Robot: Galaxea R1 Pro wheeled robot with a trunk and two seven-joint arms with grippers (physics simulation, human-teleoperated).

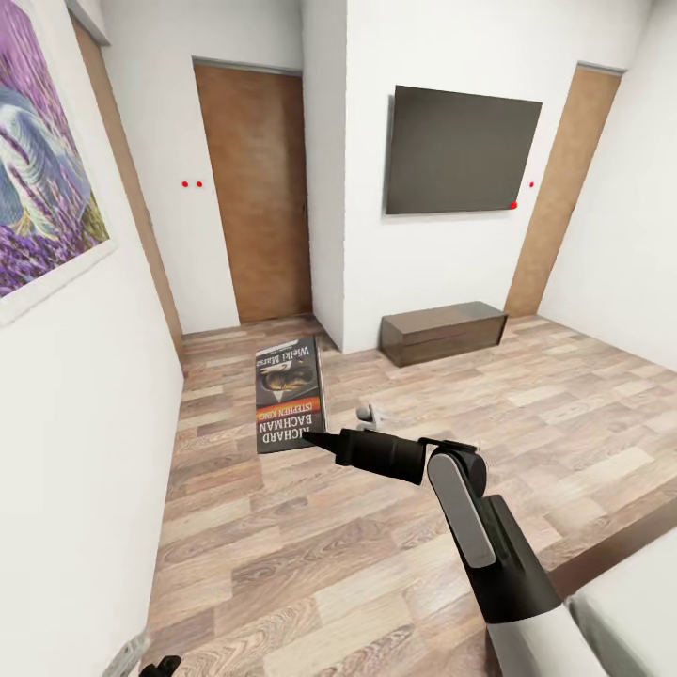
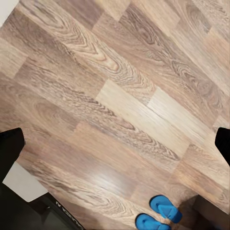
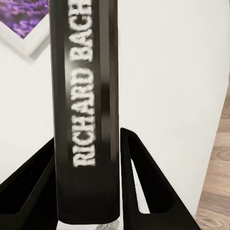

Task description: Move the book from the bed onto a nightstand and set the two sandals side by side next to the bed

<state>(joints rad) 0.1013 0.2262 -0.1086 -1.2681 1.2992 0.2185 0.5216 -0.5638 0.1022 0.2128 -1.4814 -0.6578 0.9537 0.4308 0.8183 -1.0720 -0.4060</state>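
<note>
Our right gripper [image 1: 320, 440] pinches the book [image 1: 290, 395] above the floor [image 1: 376, 527], its top cut off at the wrist. Left fingers [image 2: 9, 148] spread; sandals [image 2: 160, 214] lie half hidden below.

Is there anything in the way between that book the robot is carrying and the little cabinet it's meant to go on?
That can't be judged from here. The right tool is shut on the book, held out over bare wooden floor, but where the cabinet is can't be told from these views. Ahead are a white wall, doors and a low piece of furniture.
</note>
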